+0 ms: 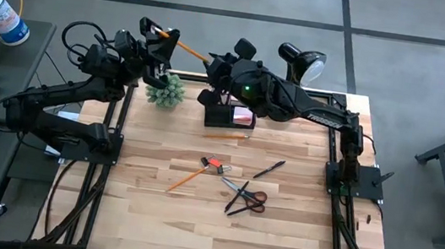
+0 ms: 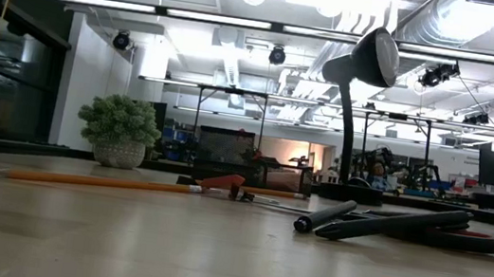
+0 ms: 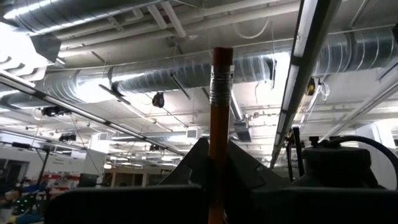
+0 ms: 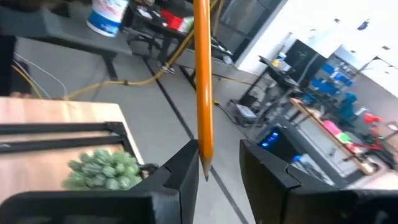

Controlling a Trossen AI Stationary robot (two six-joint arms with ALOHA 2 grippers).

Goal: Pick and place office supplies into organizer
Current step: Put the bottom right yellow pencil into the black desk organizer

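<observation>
Two grippers: both meet at the back of the table, one at each end of a single raised pencil (image 1: 183, 46), well above the wood.
Left gripper (image 1: 158, 36): clamped narrow on the eraser end of the pencil, so the pencil is carried by this arm alone.
Right gripper (image 1: 215, 64): fingers (image 4: 177, 171) parted, standing on either side of the pencil's sharpened tip without pinching it; this reads as a handover between arms.
Pencil attitude: held at a slant between the two arms in the high view, which keeps it clear of the plant (image 1: 165, 92) below.
Organizer (image 1: 229, 113): sits at the back of the table under the right arm, just in front of the lamp (image 1: 301, 64); a pink pad (image 1: 242, 115) shows inside it.
Remaining supplies: a second pencil (image 1: 186, 177), a small red piece (image 1: 213, 163), three black pens (image 1: 269, 169) and scissors (image 1: 246, 199) lie loose mid-table, near one another and well apart from the organizer.
Judgement: most of the sorting is not yet done.
</observation>
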